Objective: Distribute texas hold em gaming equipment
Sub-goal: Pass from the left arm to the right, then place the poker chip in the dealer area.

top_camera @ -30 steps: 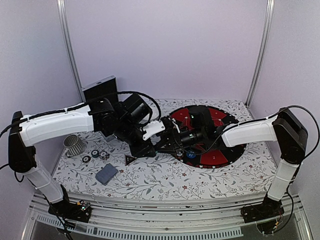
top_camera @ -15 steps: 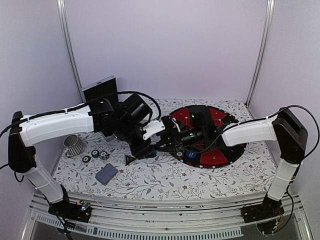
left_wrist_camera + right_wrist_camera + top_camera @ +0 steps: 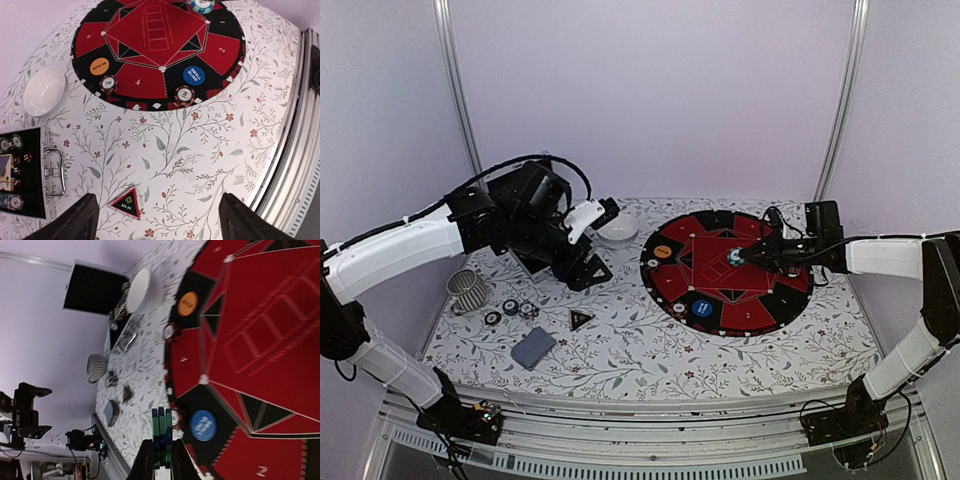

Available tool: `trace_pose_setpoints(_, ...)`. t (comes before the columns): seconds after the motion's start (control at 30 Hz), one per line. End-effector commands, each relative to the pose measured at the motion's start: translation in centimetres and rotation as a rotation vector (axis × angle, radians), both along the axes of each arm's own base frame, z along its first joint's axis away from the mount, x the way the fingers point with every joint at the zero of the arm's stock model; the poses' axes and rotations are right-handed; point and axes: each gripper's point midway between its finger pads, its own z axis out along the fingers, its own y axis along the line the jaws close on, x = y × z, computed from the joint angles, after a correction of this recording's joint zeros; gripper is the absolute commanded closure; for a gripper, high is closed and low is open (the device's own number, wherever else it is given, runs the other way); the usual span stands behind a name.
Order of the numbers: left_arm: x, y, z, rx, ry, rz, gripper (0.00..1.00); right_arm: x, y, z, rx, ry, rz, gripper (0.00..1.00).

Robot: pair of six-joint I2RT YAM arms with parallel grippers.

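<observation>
My right gripper [image 3: 740, 257] is shut on a small stack of three teal chips [image 3: 163, 432], held edge-on just above the middle of the round red-and-black mat [image 3: 760, 310]. On the mat lie an orange disc [image 3: 663, 252], a blue disc [image 3: 701, 308] and two striped chips [image 3: 679, 309] [image 3: 653, 263]. My left gripper [image 3: 588, 272] is open and empty, raised over the cloth left of the mat, above a black "ALL IN" triangle [image 3: 126, 202]. The grey-blue card deck [image 3: 533, 348] and three loose chips [image 3: 510, 308] lie at the front left.
A white bowl [image 3: 617, 228] stands behind the mat's left edge. A ribbed metal cup [image 3: 468, 290] stands at the far left. The open black case [image 3: 22, 175] with chips lies at the back left, under my left arm. The table's front rail [image 3: 640, 440] is near.
Both arms have drawn apart from the mat's left edge. My left gripper moved back left and up, empty. My right gripper moved right to the mat's middle with the teal chips.
</observation>
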Motion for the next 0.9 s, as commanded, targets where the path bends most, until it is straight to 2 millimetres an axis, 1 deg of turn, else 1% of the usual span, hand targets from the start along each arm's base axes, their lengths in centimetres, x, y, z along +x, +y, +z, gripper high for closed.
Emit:
trace_pose_setpoints(0.0,1.4,2.0,-0.3,-0.047,0.036,0.088,0.14,0.0,-9.2,-4.9,-0.141,0.083,-0.181,0.98)
trace_pose_setpoints(0.1,2.4,3.3,-0.7,-0.050,0.041,0.137,0.14,0.6,-14.3,-6.5,-0.176,0.107,-0.300,0.98)
trace_pose_setpoints(0.17,2.9,4.1,-1.0,-0.048,0.051,0.167,0.14,1.0,-17.1,-7.8,-0.199,0.135,-0.364,0.98)
trace_pose_setpoints(0.3,3.9,5.3,-1.6,-0.044,0.067,0.217,0.14,1.6,-20.9,-10.0,-0.211,0.184,-0.441,0.98)
trace_pose_setpoints(0.37,4.2,5.9,-1.9,-0.045,0.075,0.237,0.14,2.1,-21.9,-11.1,-0.224,0.207,-0.458,0.98)
trace_pose_setpoints(0.53,4.8,7.0,-2.2,-0.046,0.087,0.274,0.14,3.5,-22.4,-13.2,-0.222,0.247,-0.446,0.98)
trace_pose_setpoints(0.7,4.8,7.7,-2.0,-0.054,0.086,0.291,0.14,4.6,-24.1,-13.7,-0.242,0.255,-0.485,0.98)
trace_pose_setpoints(0.87,5.0,8.3,-2.1,-0.054,0.087,0.309,0.15,4.6,-24.8,-14.6,-0.225,0.278,-0.491,0.98)
